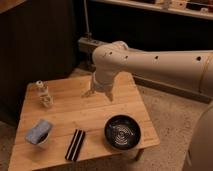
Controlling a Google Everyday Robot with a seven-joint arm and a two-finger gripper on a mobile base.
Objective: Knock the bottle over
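The bottle [44,94] is small and clear with a white cap and a pale label. It stands upright near the far left edge of the wooden table [85,117]. My gripper [99,94] hangs from the white arm over the far middle of the table, well to the right of the bottle and apart from it. Its two fingers point down and stand spread, with nothing between them.
A black bowl [122,131] sits at the front right of the table. A black flat object [76,144] lies at the front middle. A white cup with blue cloth [39,132] stands at the front left. Dark cabinets stand behind the table.
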